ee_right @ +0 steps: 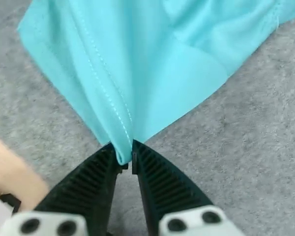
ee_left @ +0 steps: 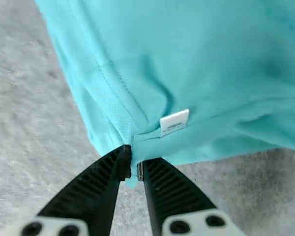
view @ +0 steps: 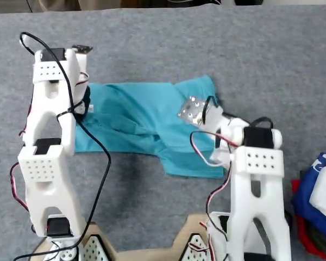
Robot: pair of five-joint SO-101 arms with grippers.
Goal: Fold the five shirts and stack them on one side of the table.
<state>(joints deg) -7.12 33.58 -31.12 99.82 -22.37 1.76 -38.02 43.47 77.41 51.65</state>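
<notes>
A teal shirt (view: pixel 146 122) lies spread and rumpled on the grey table between the two arms. My left gripper (ee_left: pixel 133 167) is shut on the shirt (ee_left: pixel 187 73) at a seamed edge, next to a small white label (ee_left: pixel 174 121); in the high view that arm stands at the shirt's left end (view: pixel 82 106). My right gripper (ee_right: pixel 127 156) is shut on a stitched fold of the shirt (ee_right: pixel 152 64), and its arm stands at the shirt's right end (view: pixel 209 117). A pile of other shirts (view: pixel 318 201) in blue, white and red lies at the right edge.
Grey carpet-like cloth (view: pixel 206 49) covers the whole table. Both arm bases (view: pixel 54 217) stand at the near edge, with black cables looping over the left arm. Open cloth stretches beyond the teal shirt.
</notes>
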